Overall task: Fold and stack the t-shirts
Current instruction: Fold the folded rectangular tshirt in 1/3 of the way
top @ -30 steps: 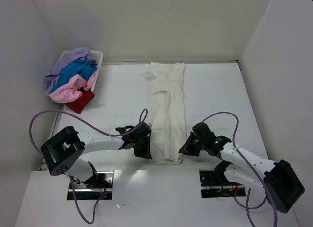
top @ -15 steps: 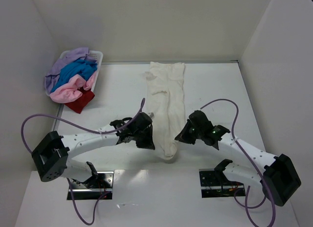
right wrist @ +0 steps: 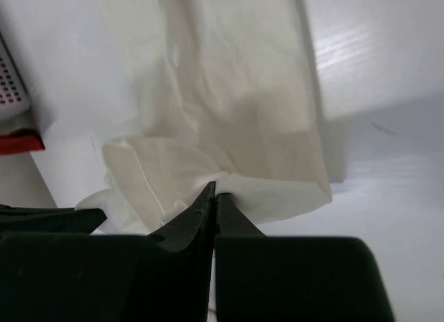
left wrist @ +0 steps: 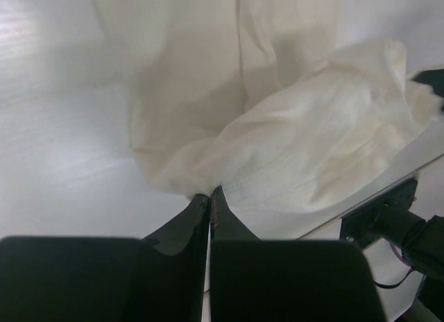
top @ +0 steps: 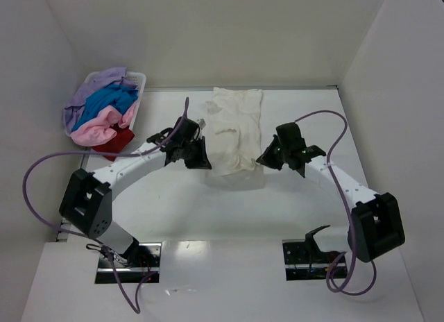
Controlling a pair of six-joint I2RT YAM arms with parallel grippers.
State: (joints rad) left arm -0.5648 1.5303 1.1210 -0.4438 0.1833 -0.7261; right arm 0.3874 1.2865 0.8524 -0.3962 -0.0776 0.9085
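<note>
Nearest the bases, the table (top: 312, 211) lies bare and white. Further out, the left gripper (top: 202, 157) and the right gripper (top: 264, 159) face each other across the cream-white t-shirt (top: 236, 121), one at each side edge. The top view leaves their fingers as dark shapes against cloth. The wrist views settle it: the left gripper (left wrist: 209, 194) has its jaws pressed together on a pinch of the shirt's (left wrist: 298, 148) edge, and the right gripper (right wrist: 215, 191) is clamped the same way on the opposite edge of the shirt (right wrist: 236, 93).

Between the two, the held end sags in a loose, crumpled bundle over the part below it — the wrist views show its folds and the shadow under it. The far end of the shirt lies flat, reaching almost to the back wall.

At the far left stands the white basket (top: 139, 78), heaped with a lilac t-shirt (top: 100, 82), a blue t-shirt (top: 111, 100) and a pink t-shirt (top: 97, 130); a red t-shirt (top: 115, 143) spills over its near edge.
</note>
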